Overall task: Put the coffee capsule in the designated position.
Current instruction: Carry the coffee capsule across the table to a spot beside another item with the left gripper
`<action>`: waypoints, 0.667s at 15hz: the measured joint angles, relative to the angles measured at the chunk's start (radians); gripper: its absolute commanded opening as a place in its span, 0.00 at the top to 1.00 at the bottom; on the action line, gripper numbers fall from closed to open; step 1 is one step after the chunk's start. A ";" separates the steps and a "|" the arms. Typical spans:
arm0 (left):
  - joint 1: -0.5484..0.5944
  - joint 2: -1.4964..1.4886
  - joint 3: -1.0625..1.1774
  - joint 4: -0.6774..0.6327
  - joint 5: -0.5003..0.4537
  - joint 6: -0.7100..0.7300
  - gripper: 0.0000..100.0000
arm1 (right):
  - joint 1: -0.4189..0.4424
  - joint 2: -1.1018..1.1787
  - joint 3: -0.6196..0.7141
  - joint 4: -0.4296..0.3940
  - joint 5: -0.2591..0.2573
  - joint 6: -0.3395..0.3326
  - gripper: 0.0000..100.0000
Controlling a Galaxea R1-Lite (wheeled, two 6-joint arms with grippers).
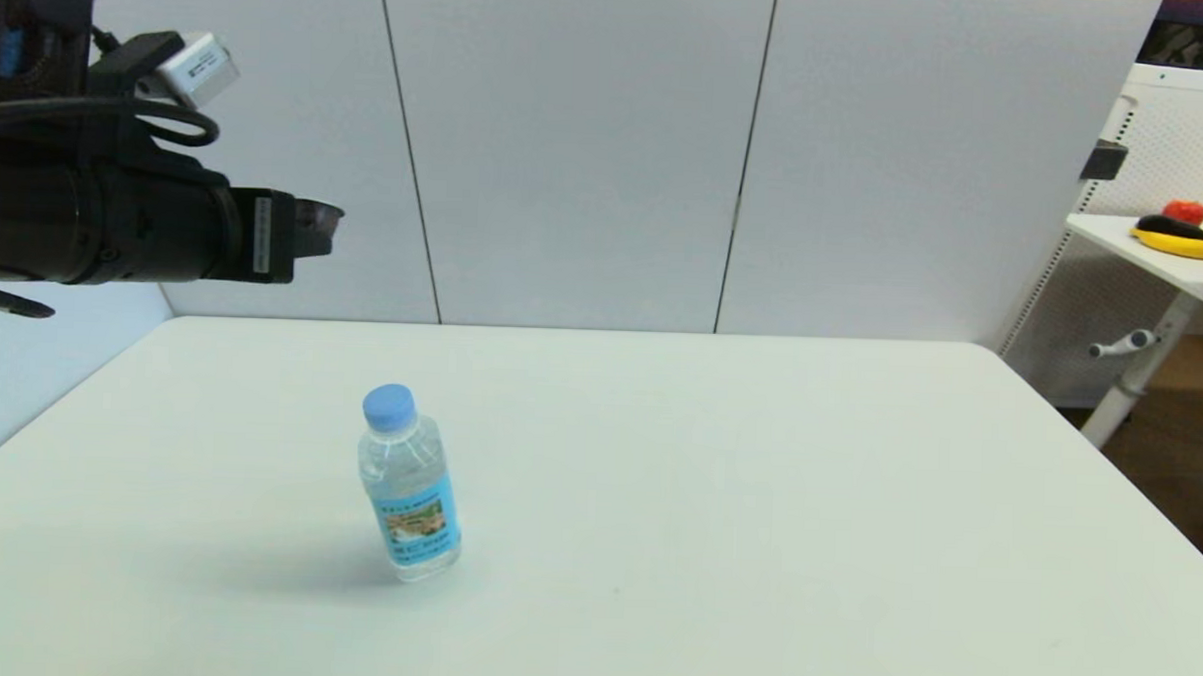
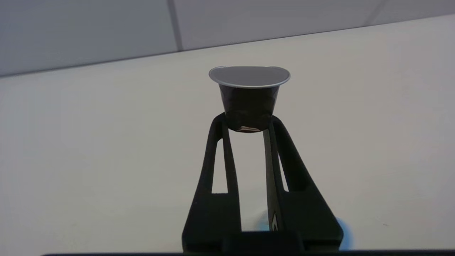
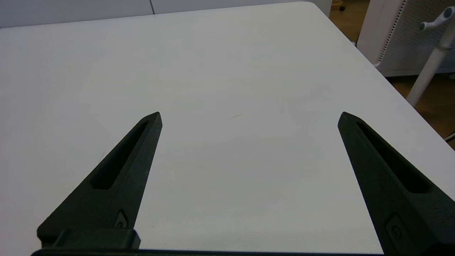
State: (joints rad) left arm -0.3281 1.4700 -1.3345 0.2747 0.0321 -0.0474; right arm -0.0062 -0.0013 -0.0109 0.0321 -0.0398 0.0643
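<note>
Capsule transport, mid-air stage. The left gripper (image 2: 248,122) is raised high above the left side of the white table (image 1: 756,504), its arm reaching in horizontally from the robot's left in the head view. Its two black fingers (image 2: 222,142) are clenched on the narrow base of the coffee capsule (image 2: 249,97), which lies on its side between the fingertips with its flat, silver-rimmed top facing away from the fingers and its dark tapering body behind. In the head view the capsule (image 1: 317,226) projects from the gripper tip, well above the tabletop and touching nothing but the fingers.

A clear water bottle (image 1: 409,486) with a blue cap stands on the table, below and to the right of the held capsule, well apart from it; it appears to lean slightly.

The right gripper (image 3: 249,119) hovers over the right part of the table with its fingers spread wide and nothing between them. A second table (image 1: 1155,247) with small coloured objects stands beyond the far right corner.
</note>
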 measured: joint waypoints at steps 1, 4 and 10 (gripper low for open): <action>-0.047 -0.002 -0.009 -0.001 0.001 -0.003 1.00 | 0.000 0.000 0.000 0.000 0.000 0.001 0.00; -0.178 0.004 -0.018 -0.001 0.002 -0.010 1.00 | 0.000 0.000 0.000 0.000 0.000 0.000 0.00; -0.367 0.095 -0.020 -0.004 0.004 -0.014 1.00 | 0.000 0.000 0.000 0.000 0.000 0.000 0.00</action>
State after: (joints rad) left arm -0.6955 1.5653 -1.3543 0.2706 0.0360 -0.0619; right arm -0.0057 -0.0013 -0.0109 0.0321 -0.0394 0.0643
